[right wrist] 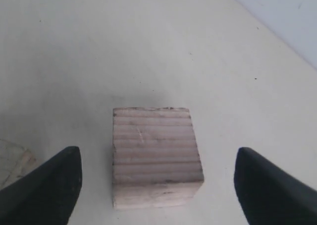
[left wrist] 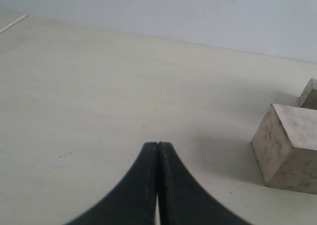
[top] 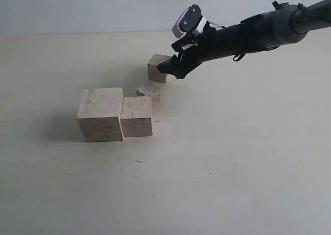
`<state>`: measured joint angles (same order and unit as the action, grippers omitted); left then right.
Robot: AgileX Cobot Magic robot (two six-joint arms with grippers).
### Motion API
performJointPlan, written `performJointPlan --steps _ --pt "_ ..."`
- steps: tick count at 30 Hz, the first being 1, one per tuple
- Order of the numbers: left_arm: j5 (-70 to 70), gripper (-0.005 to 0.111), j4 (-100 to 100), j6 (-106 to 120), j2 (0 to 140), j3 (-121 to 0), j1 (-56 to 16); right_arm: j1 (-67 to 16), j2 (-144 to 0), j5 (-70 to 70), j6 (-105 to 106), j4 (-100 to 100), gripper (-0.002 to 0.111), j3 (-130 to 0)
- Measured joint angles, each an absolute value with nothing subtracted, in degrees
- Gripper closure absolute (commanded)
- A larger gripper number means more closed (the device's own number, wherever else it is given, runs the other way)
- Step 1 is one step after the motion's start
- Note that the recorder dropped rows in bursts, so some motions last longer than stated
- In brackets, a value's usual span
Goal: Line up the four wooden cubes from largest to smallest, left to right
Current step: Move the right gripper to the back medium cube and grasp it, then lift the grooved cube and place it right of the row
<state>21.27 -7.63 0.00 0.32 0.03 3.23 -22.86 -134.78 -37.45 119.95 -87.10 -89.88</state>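
Four wooden cubes lie on the table. The largest cube (top: 101, 114) (left wrist: 287, 148) touches the second-largest cube (top: 137, 116) on its right. A small cube (top: 149, 91) sits just behind that pair. Farther back stands another small cube (top: 158, 68) (right wrist: 156, 155). My right gripper (top: 173, 70) (right wrist: 157, 158) hovers open over this back cube, with one finger (right wrist: 49, 185) on each side and neither touching it. My left gripper (left wrist: 158, 144) is shut on nothing, high over bare table beside the largest cube. It is out of the exterior view.
The pale table top (top: 232, 157) stretches wide to the right and front of the cubes. A corner of another cube (left wrist: 309, 93) shows beyond the largest one in the left wrist view. The back wall (top: 77, 7) bounds the table.
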Motion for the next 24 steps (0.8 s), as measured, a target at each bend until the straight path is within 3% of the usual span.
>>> performJointPlan --steps 24 --pt "21.27 0.107 -7.63 0.0 0.32 0.03 3.23 -22.86 -137.98 -39.67 119.95 -88.56 0.03 -93.71"
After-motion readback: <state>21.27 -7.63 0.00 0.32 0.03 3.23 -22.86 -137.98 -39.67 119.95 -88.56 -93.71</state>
